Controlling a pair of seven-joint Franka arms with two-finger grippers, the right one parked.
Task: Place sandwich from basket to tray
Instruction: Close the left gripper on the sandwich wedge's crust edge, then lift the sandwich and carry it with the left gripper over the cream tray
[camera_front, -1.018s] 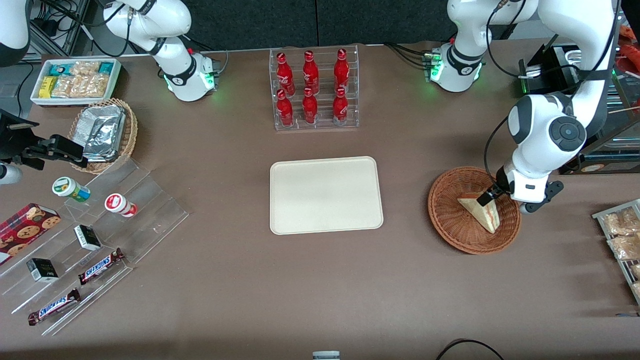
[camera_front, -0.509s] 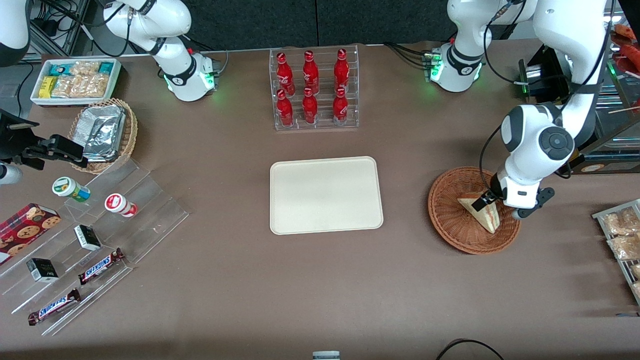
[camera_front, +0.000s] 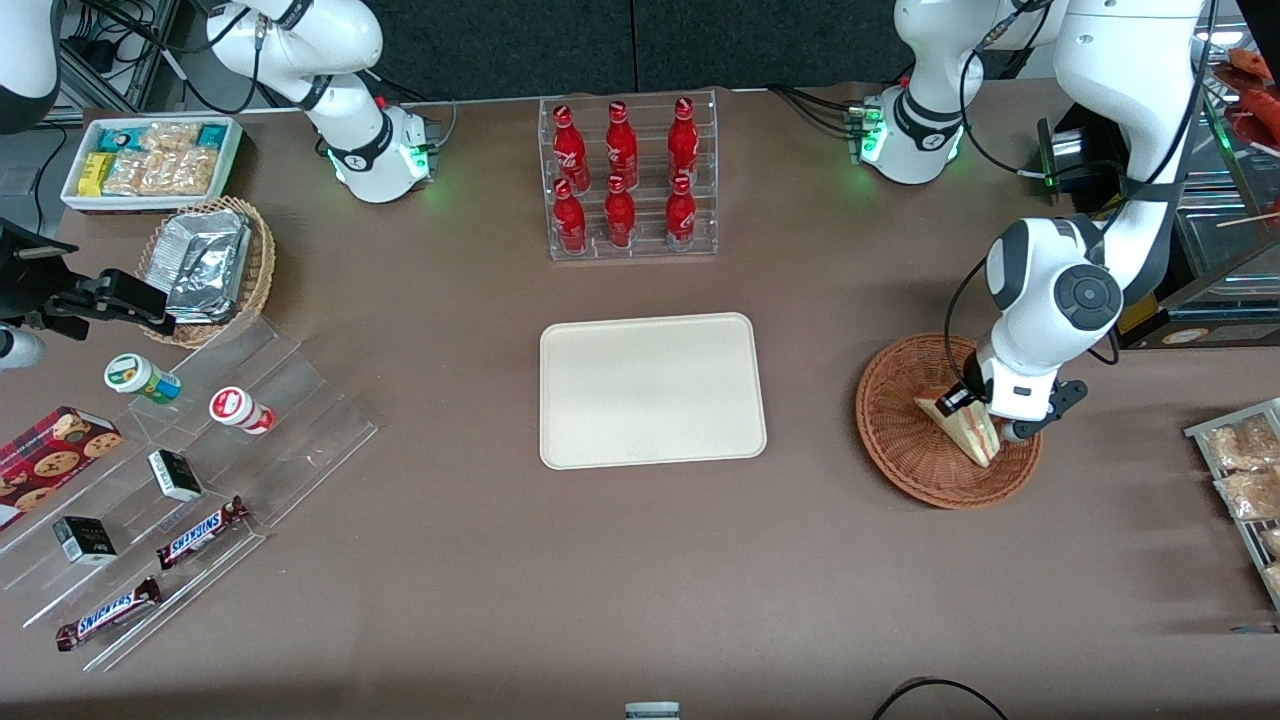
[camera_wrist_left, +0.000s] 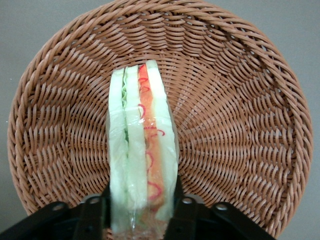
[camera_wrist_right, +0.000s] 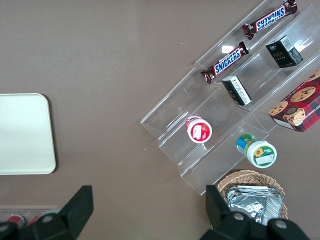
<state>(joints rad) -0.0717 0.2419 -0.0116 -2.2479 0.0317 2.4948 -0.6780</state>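
The left arm's tool (camera_wrist_left: 141, 212) is down inside the basket (camera_wrist_left: 240, 100), with one black finger on each flat bread face of the sandwich (camera_wrist_left: 142, 150). The fingers press against the wedge at its wide end, so the tool looks closed on the sandwich. The sandwich stands on edge, its cut side showing pale bread, green and cream layers and a red-orange stripe.

From the front view, the tool (camera_front: 962, 400) sits over the part of the basket (camera_front: 900, 440) nearest the working arm. The sandwich (camera_front: 975, 432) is in the basket, slanting toward the front camera, and does not appear to have been raised clear of the wicker.

The tray (camera_front: 652, 390) lies bare in the middle of the desk (camera_front: 640, 580), well apart from the basket, toward the parked arm's end. A clear rack of red bottles (camera_front: 628, 180) stands farther from the camera than the tray.

The step in hand appears to be the grasp. The next move likely calls for a straight lift clear of the basket rim, then a level carry sideways to above the tray before lowering and letting go.
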